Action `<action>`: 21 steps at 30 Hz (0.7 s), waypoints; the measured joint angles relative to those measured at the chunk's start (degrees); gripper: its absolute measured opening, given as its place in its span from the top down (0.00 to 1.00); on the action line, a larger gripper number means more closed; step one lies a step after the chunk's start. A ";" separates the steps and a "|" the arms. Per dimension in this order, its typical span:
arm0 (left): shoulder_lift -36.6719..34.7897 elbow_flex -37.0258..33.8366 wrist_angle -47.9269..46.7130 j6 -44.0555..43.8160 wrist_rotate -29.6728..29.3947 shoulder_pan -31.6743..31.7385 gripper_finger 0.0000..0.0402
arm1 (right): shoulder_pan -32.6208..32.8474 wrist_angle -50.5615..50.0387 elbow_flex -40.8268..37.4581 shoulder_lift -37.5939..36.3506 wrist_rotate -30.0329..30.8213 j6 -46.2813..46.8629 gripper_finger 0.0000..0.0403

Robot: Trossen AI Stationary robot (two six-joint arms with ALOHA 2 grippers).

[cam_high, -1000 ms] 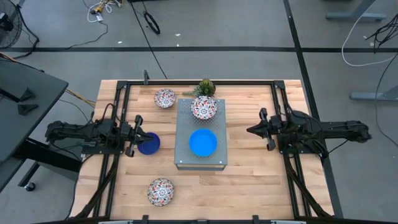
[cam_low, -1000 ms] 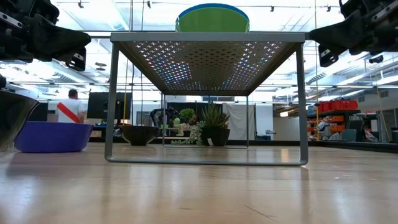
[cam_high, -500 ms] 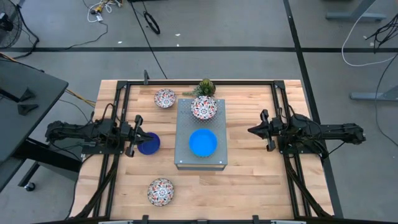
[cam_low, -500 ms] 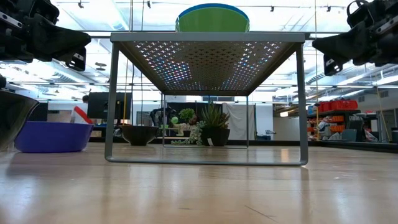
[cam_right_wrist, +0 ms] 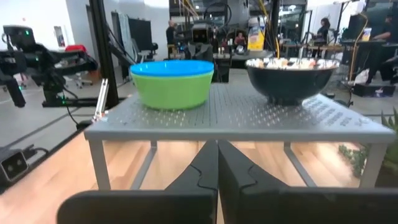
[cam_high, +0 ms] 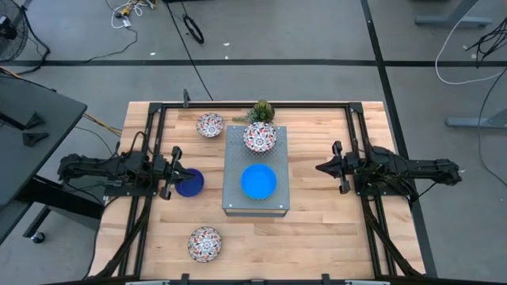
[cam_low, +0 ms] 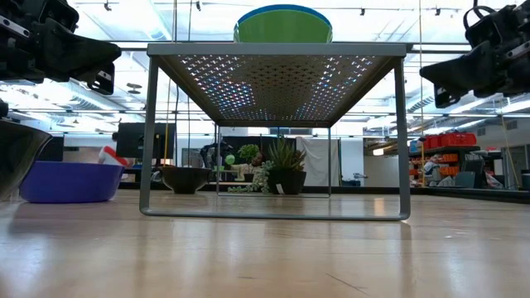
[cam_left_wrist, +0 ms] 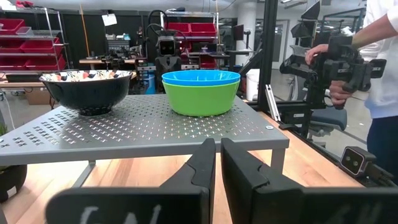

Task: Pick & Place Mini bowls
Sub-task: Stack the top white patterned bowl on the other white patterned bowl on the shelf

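A grey perforated box (cam_high: 236, 158) stands mid-table. On it sit a patterned mini bowl (cam_high: 259, 137) and a light blue bowl (cam_high: 258, 181) nested in a green one (cam_left_wrist: 201, 98). A dark blue bowl (cam_high: 190, 183) rests on the wood beside my left gripper (cam_high: 176, 170). Two more patterned bowls lie on the table, one at the far left (cam_high: 210, 124) and one at the near left (cam_high: 204, 243). My left gripper (cam_left_wrist: 217, 169) is level, shut to a slit and holds nothing. My right gripper (cam_high: 320, 167) is level and shut (cam_right_wrist: 217, 165), right of the box.
A small spiky plant (cam_high: 261, 110) stands behind the box at the far edge. Black frame rails (cam_high: 358, 134) run along both table sides. A person (cam_left_wrist: 380, 68) stands beyond the table's near side. Bare wood (cam_high: 317, 237) lies at the near right.
My right gripper has sunk a little, still shut and level. My left arm and the bowls have kept still.
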 joint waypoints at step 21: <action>-0.02 0.00 0.00 0.00 -0.01 0.00 0.93 | 0.00 0.06 0.02 -0.53 -0.04 6.75 0.98</action>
